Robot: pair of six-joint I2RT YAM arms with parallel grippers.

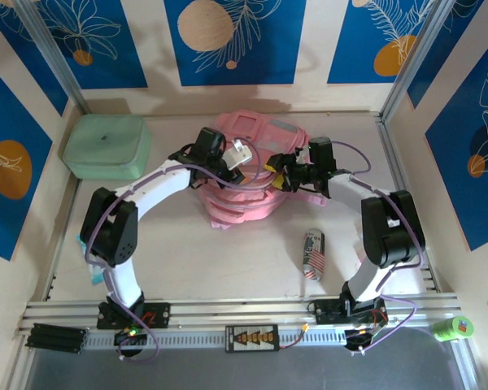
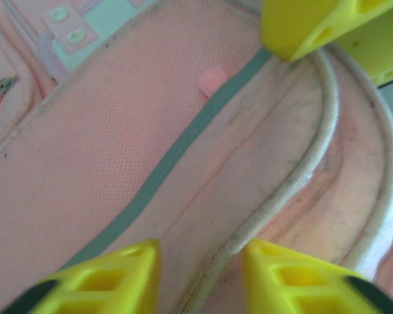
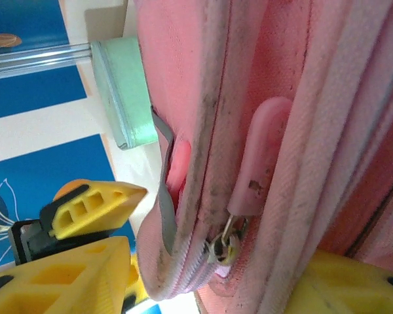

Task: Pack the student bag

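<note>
Over student bag [image 1: 236, 203], arms reach inward; left tool [image 2: 200, 261] open, right tool [image 3: 216, 275] unclear

Right tool [image 3: 216, 284]: yellow fingers [image 3: 59, 281] in the lower-left and lower-right corners, spread wide, straddling the zipped edge of the student bag [image 3: 295, 59]. A gap shows between the lower-left finger and the fabric; contact on the lower-right side can't be judged. Bag takes centre and right of frame, pink, grubby along the seams. Pink rubbery zip pull [image 3: 265, 150] runs up mid-frame from a metal slider [image 3: 221, 250] at lower centre. Grey strip [image 3: 162, 203] runs down the bag's left edge. Another yellow finger on a black mount [image 3: 85, 209] sits just above the lower-left one. Mint green case [image 3: 128, 91] upper left, behind the bag; aluminium rail [image 3: 33, 57] and blue wall panels [image 3: 33, 173] beyond.
</note>
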